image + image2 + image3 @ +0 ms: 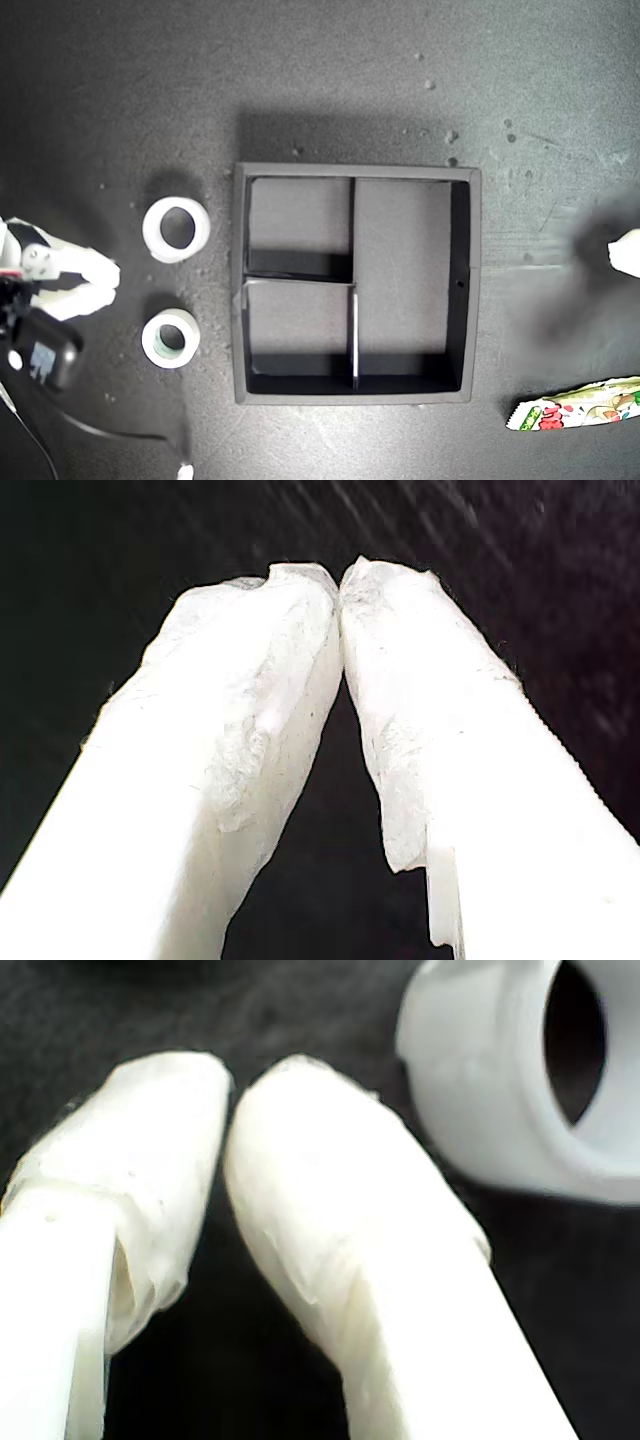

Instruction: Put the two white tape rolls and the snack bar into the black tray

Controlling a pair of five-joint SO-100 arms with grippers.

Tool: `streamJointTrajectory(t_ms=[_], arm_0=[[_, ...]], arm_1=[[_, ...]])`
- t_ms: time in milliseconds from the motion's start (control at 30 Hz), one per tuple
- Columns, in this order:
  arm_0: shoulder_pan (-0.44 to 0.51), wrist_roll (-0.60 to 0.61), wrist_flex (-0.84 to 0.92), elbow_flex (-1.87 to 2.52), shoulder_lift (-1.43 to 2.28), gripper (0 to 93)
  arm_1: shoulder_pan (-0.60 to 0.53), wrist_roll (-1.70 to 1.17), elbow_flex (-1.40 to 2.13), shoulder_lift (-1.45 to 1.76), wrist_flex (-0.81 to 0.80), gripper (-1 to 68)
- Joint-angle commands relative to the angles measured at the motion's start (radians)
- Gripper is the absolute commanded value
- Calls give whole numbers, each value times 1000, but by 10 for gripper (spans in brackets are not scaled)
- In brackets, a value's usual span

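The black tray (356,172) sits in the middle of the exterior view, with nothing in its three compartments. Two white tape rolls lie to the exterior view's left of it, one (152,232) farther back and one with a greenish inner rim (170,361) nearer the front. My second gripper (112,278) (232,1085) is shut and empty, just left of both rolls; a roll (480,1090) shows beside its fingers, and I cannot tell which one. The snack bar (580,405) lies at the exterior view's lower right. My first gripper (625,250) (340,580) is shut and empty at that view's right edge.
Everything rests on a dark mat (320,80) dotted with small white specks. A black cable (120,432) trails from the second arm across the exterior view's lower left. The second arm's black camera block (40,355) sits below its fingers.
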Motion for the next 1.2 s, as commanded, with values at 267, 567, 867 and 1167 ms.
streamJointTrajectory(t_ms=[267, 567, 867, 1167], arm_0=[[21, 376, -81, -347, -107, 121], [72, 440, -167, -675, -859, 145], [-28, 405, -164, -776, -1195, 156], [-129, 428, -160, -759, -1170, 161]], arm_1=[[189, 437, 12, 6, -311, -4], [239, 186, 12, 6, -535, -5], [104, -224, -184, -8, -529, -2], [-8, -365, -196, -12, -526, 140]])
